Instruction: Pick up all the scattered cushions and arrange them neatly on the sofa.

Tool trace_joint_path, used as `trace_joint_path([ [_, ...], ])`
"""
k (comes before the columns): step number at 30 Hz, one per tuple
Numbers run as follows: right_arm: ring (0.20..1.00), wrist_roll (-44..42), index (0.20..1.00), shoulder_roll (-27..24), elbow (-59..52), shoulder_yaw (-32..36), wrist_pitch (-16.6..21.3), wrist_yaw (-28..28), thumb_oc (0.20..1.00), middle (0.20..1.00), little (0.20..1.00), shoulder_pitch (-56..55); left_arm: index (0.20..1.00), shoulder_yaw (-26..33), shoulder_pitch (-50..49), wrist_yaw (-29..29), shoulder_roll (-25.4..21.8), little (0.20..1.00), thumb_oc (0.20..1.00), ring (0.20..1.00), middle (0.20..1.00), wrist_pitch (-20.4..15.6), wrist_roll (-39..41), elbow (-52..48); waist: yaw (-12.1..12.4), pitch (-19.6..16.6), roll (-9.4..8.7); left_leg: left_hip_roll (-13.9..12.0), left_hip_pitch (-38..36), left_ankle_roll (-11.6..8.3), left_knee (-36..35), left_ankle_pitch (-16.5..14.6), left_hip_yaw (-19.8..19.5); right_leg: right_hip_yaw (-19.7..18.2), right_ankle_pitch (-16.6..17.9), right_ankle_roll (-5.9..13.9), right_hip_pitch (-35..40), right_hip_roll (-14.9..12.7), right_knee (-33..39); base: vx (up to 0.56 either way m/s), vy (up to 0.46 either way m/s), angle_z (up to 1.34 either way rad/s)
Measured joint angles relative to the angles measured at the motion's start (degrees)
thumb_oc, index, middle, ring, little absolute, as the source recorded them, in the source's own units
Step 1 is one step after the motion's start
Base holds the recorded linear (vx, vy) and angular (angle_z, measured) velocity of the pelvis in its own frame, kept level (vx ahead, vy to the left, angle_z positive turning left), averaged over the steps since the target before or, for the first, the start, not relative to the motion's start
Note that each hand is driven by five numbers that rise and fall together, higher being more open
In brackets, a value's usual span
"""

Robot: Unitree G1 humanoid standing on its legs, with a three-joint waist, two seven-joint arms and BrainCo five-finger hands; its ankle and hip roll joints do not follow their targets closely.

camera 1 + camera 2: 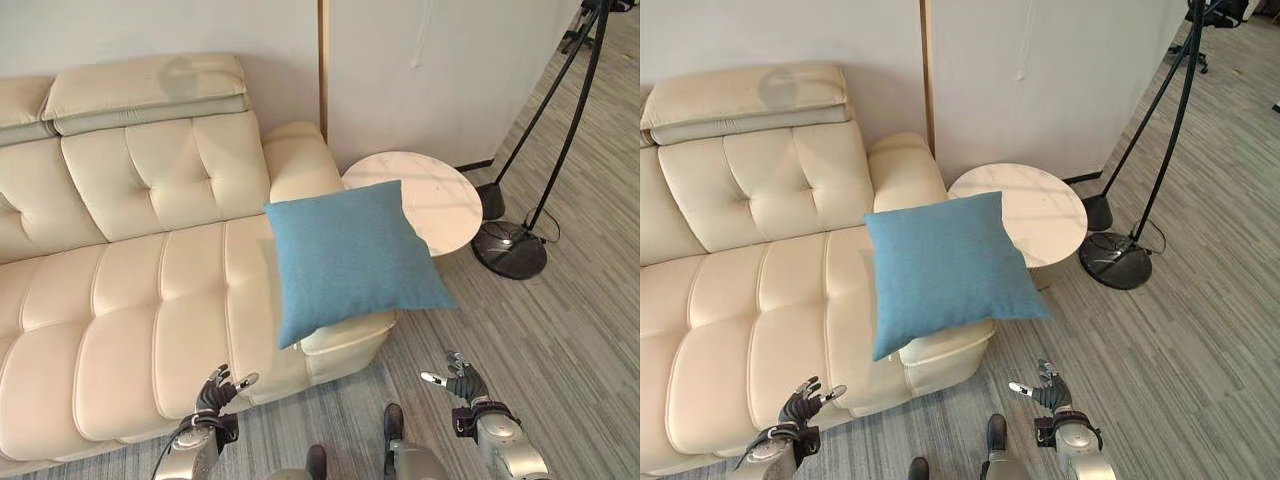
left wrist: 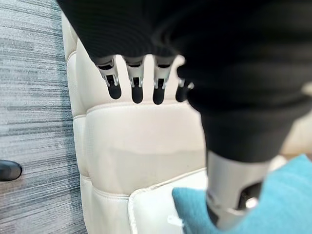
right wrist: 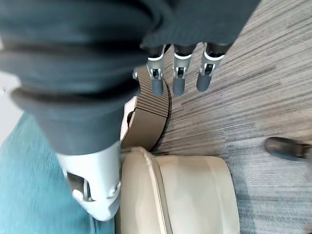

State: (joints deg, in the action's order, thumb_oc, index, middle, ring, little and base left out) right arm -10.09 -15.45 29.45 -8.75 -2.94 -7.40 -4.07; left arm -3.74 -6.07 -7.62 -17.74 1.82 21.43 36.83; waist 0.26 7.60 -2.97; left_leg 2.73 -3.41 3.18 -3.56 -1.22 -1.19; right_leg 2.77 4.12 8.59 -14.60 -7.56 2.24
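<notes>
A: Where's the blue cushion (image 1: 352,258)?
B: At the cream sofa (image 1: 130,290)'s end, over its armrest, corner overlapping the round side table (image 1: 440,195).
A: Hands?
B: Left hand (image 1: 215,392) and right hand (image 1: 462,380) low, fingers spread, holding nothing.

A: Any text, labels, numbers to log?
B: None readable. Sofa (image 1: 130,290) is plain leather, no tag showing.
A: Blue cushion (image 1: 350,258)?
B: Plain fabric, no print. There's a small white tab at its corner in the left wrist view, but nothing legible on it.
A: Round side table (image 1: 440,195), far right?
B: Marble pattern only. Wall (image 1: 420,70) bare too, no signs.
</notes>
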Motion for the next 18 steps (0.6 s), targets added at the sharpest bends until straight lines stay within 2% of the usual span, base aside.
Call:
trace_joint_path([
  [1,1.0,0.0,1.0,0.1,0.3,0.3,0.0,-0.1,1.0,1.0,1.0,-0.7,1.0,-0.1,0.0,-0.1,0.0,1.0,1.0,1.0,1.0,0.0,0.0,0.0,-1.3,0.1,-0.95,0.0,-0.3,-0.54,-0.1,-0.3,-1.8,-0.7,0.6,-0.36,1.5,-0.4,1.0,0.27,-0.221,0.8],
  [2,1.0,0.0,1.0,-0.2,1.4,0.7,0.0,-0.1,1.0,1.0,1.0,-1.3,1.0,-0.4,-0.1,-0.1,0.5,1.0,1.0,1.0,1.0,-0.1,0.0,-0.1,-1.9,0.4,-0.71,-1.1,-1.0,-1.42,-0.2,-0.8,-3.0,-0.9,3.4,-0.76,2.3,0.8,0.5,0.27,-0.221,0.73],
  [3,1.0,0.0,1.0,-0.5,2.1,0.6,-0.1,0.0,1.0,1.0,1.0,-1.1,1.0,-0.3,0.2,-0.1,1.0,1.0,1.0,1.0,1.0,-0.2,0.0,-0.2,-1.9,0.7,-0.24,-2.4,-1.7,-1.93,-0.5,-1.2,-3.3,-1.0,3.6,-1.09,2.5,2.0,-0.4,0.27,-0.221,0.43],
  [4,1.0,0.0,1.0,-0.6,2.6,0.5,-0.1,0.1,1.0,1.0,1.0,-1.4,1.0,-0.4,-0.1,-0.1,1.6,1.0,1.0,1.0,1.0,-0.3,0.0,-0.2,-1.9,0.7,0.48,-4.2,-2.2,-2.74,-0.3,-1.6,-3.4,-0.8,4.9,-2.84,3.3,3.9,-0.4,0.18,-0.167,0.12],
  [6,1.0,0.0,1.0,-1.1,2.6,0.5,-0.1,0.2,1.0,1.0,1.0,-0.7,1.0,-0.4,0.0,0.0,2.6,1.0,1.0,1.0,1.0,-0.3,0.3,0.0,-1.8,1.1,1.55,-6.5,-2.7,-3.6,0.6,-1.9,-3.5,0.5,6.0,-4.96,4.5,6.0,0.2,0.23,-0.273,0.15],
  [7,1.0,0.0,1.0,-1.4,2.6,0.5,-0.1,0.4,1.0,1.0,1.0,-0.5,1.0,-0.5,0.3,0.0,3.2,1.0,1.0,1.0,1.0,-0.3,0.9,0.6,-2.0,1.4,2.25,-7.3,-1.7,-4.72,2.7,-2.6,-4.3,1.5,5.4,-5.69,4.9,6.6,0.2,0.1,-0.164,0.35],
  [9,1.0,-0.1,1.0,-2.0,2.6,0.5,0.0,0.6,1.0,1.0,1.0,0.1,1.0,-0.8,1.5,0.2,4.7,1.0,1.0,1.0,1.0,-0.3,2.8,0.6,-2.3,1.9,1.47,-6.8,1.2,-5.27,8.5,-2.3,-4.3,2.8,5.5,-6.57,6.7,6.5,1.4,0.06,-0.084,0.54],
  [11,1.0,-0.1,1.0,-2.6,2.3,0.5,0.0,0.6,1.0,1.0,1.0,0.4,1.0,-0.8,2.2,0.2,5.6,1.0,1.0,1.0,1.0,-0.3,4.1,0.6,-2.5,2.1,1.43,-6.8,2.6,-6.08,11.4,-1.7,-4.2,3.9,5.0,-7.43,7.1,6.4,1.7,0.08,-0.043,0.46],
  [12,1.0,-0.2,1.0,-2.9,1.9,0.5,0.1,0.6,1.0,1.0,1.0,0.7,1.0,-0.9,2.7,0.3,5.8,1.0,1.0,1.0,1.0,-0.3,4.9,0.5,-2.6,2.7,0.78,-6.7,5.3,-7.3,14.4,-1.5,-2.7,4.3,4.7,-8.42,7.8,5.6,2.8,0.15,0.031,0.55],
  [13,1.0,-0.2,1.0,-3.0,1.8,0.5,0.1,0.6,1.0,1.0,1.0,0.9,1.0,-1.0,2.8,0.5,5.8,1.0,1.0,1.0,1.0,-0.3,4.9,0.6,-2.6,3.1,0.42,-6.4,6.5,-7.27,13.6,-1.9,0.0,5.1,4.4,-9.12,7.9,4.9,2.8,0.21,0.051,0.54],
  [14,1.0,-0.3,1.0,-3.1,1.7,0.5,0.1,0.6,1.0,1.0,1.0,1.3,1.0,-1.0,2.8,0.7,5.8,1.0,1.0,1.0,1.0,-0.3,4.9,0.6,-2.5,3.1,0.37,-6.5,6.8,-7.27,12.4,-1.9,0.8,5.1,4.3,-9.21,8.0,4.8,2.6,0.15,0.045,0.55],
  [15,1.0,-0.3,1.0,-3.0,1.9,0.5,0.1,0.5,1.0,1.0,1.0,1.1,1.0,-1.3,3.4,0.8,5.7,1.0,1.0,1.0,1.0,-0.3,4.9,0.9,-2.6,3.3,0.18,-6.5,7.7,-7.27,9.5,-1.7,3.0,5.5,3.5,-10.27,8.0,4.3,2.8,0.1,0.046,0.41],
  [17,1.0,-0.3,1.0,-3.1,1.9,0.5,0.1,0.5,1.0,1.0,1.0,1.3,1.0,-1.3,3.2,0.7,5.7,1.0,1.0,1.0,1.0,-0.2,4.9,1.5,-2.2,3.6,0.5,-6.6,8.9,-6.79,6.6,-1.1,3.7,5.5,3.5,-10.33,8.2,4.3,2.8,0.18,0.152,0.18],
  [18,1.0,-0.3,1.0,-3.1,2.3,0.4,0.1,0.2,1.0,1.0,1.0,1.5,1.0,-1.3,3.4,0.7,5.7,1.0,1.0,1.0,1.0,-0.2,4.9,2.5,-2.5,3.8,0.42,-6.4,9.7,-6.48,5.6,-0.8,5.1,5.5,2.9,-9.69,8.0,4.2,2.9,0.19,0.222,-0.01],
])
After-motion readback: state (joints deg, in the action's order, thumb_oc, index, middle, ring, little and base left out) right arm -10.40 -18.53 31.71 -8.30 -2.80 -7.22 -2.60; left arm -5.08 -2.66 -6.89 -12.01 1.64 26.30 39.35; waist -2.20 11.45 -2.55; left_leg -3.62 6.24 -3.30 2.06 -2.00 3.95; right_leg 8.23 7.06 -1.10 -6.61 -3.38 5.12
